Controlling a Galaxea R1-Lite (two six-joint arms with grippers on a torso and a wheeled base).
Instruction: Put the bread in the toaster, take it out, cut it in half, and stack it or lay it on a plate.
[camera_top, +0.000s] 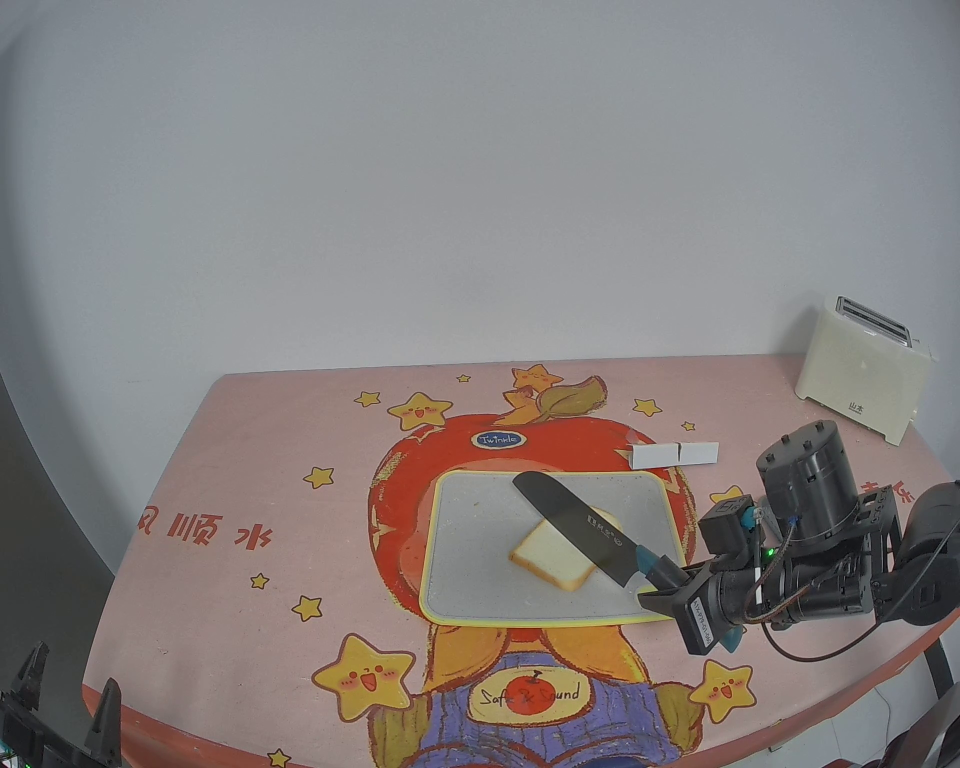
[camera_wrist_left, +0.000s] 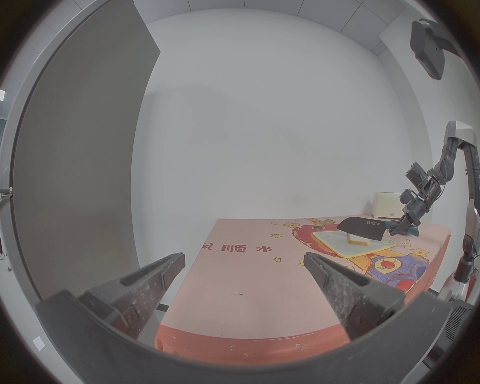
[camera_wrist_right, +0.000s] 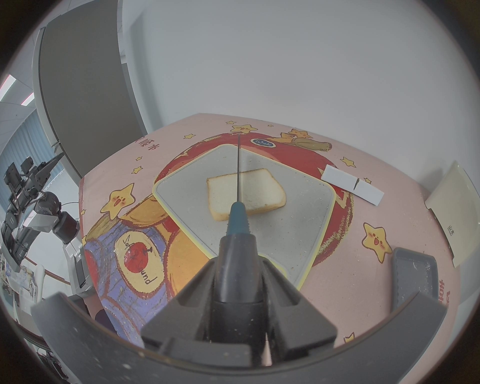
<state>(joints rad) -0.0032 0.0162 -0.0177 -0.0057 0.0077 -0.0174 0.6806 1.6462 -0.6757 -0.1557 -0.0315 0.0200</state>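
- Fingers (camera_wrist_right: 196, 299) of the right gripper (camera_top: 668, 592) are clamped on the handle of the knife (camera_top: 578, 522).
- The right arm comes in low from the table's (camera_top: 250, 480) right side, wrist roughly level, gripper at the cutting board's (camera_top: 470, 560) near right corner.
- The blade, edge down, runs diagonally over the bread (camera_top: 548, 562); whether it touches cannot be told.
- The bread lies flat near the board's middle.
- The left gripper (camera_wrist_left: 245, 280) hangs off the table's near left corner, fingers spread wide, holding nothing.
- The toaster (camera_top: 865, 370) stands at the far right corner, well apart from the board.
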